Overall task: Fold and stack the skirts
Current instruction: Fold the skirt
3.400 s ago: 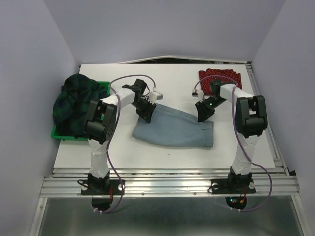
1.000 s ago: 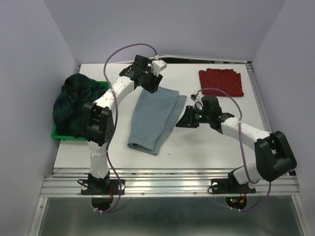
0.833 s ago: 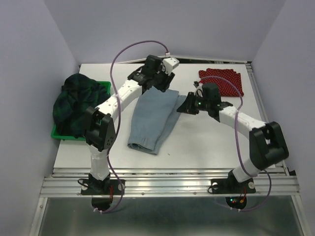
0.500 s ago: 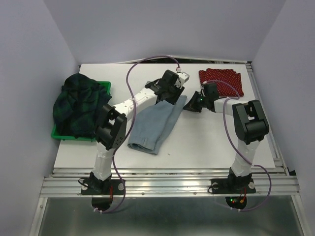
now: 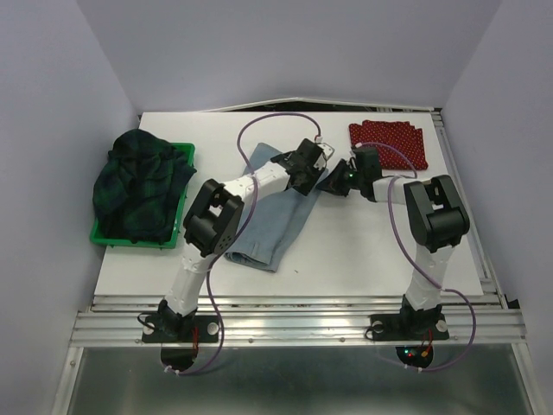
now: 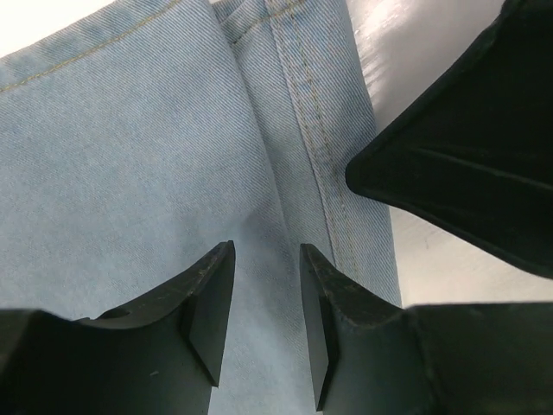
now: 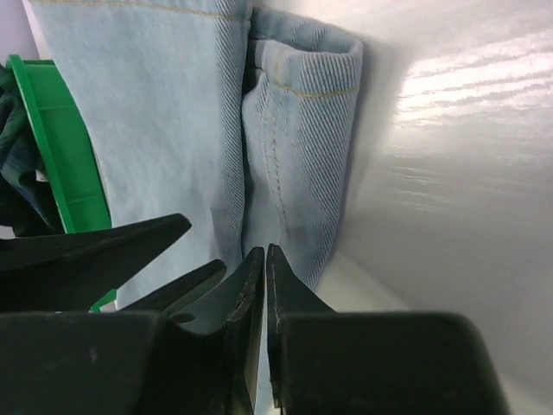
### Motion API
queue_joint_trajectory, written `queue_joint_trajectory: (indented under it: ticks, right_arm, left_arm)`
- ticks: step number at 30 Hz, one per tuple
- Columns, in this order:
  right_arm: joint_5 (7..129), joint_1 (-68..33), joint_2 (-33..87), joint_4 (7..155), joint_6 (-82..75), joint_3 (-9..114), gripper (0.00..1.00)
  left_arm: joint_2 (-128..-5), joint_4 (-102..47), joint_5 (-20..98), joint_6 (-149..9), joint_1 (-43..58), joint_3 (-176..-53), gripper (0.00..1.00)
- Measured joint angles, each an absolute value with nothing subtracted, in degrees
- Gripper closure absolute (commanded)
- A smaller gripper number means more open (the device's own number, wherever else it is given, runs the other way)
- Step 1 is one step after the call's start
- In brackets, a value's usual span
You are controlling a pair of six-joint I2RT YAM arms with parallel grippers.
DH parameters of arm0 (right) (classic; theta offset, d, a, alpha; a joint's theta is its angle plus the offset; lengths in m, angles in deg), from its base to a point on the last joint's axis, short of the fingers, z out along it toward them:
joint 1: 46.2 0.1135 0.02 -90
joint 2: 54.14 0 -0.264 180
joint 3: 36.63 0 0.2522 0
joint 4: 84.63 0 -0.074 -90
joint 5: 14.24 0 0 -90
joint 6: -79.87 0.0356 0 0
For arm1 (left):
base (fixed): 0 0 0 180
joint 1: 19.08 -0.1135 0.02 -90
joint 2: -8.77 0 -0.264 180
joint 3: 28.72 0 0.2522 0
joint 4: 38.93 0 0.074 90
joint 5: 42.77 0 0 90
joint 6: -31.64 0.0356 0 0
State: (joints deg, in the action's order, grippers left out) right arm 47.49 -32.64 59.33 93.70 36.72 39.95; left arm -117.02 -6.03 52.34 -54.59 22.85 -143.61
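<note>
The light blue-grey denim skirt [image 5: 270, 212] lies folded in a long strip on the white table [image 5: 363, 251]. My left gripper [image 5: 311, 169] is open just over its far right end [image 6: 155, 147], jaws a little apart with flat denim showing between them. My right gripper [image 5: 337, 182] is shut, tips right at that same folded edge [image 7: 302, 147], nothing visibly between them, close beside the left gripper. The red dotted skirt [image 5: 389, 143] lies folded at the far right. The dark plaid skirt [image 5: 138, 186] is heaped in the green bin [image 5: 112, 233].
The green bin stands at the table's left edge and shows in the right wrist view [image 7: 56, 147]. The right gripper's black body [image 6: 467, 173] is just right of my left fingers [image 6: 207, 303]. The left gripper's fingers [image 7: 104, 251] show in the right wrist view.
The denim skirt, spread crosswise at first, now lies as a narrower strip running front to back. The left gripper slid right along its far end; the right gripper moved up beside it.
</note>
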Motion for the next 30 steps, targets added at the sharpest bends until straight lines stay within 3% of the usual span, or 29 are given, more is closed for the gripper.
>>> queue_joint_trajectory:
  ticks: [19, 30]
  right_arm:
    - [48.3, -32.7, 66.3, 97.7, 39.9, 44.3, 0.91]
    - [48.2, -32.7, 67.4, 98.9, 41.0, 44.9, 0.91]
  left_arm:
    - [-121.7, -6.4, 53.3, -53.1, 23.0, -148.3, 0.56]
    - [-123.8, -6.8, 53.7, -52.5, 23.3, -148.8, 0.97]
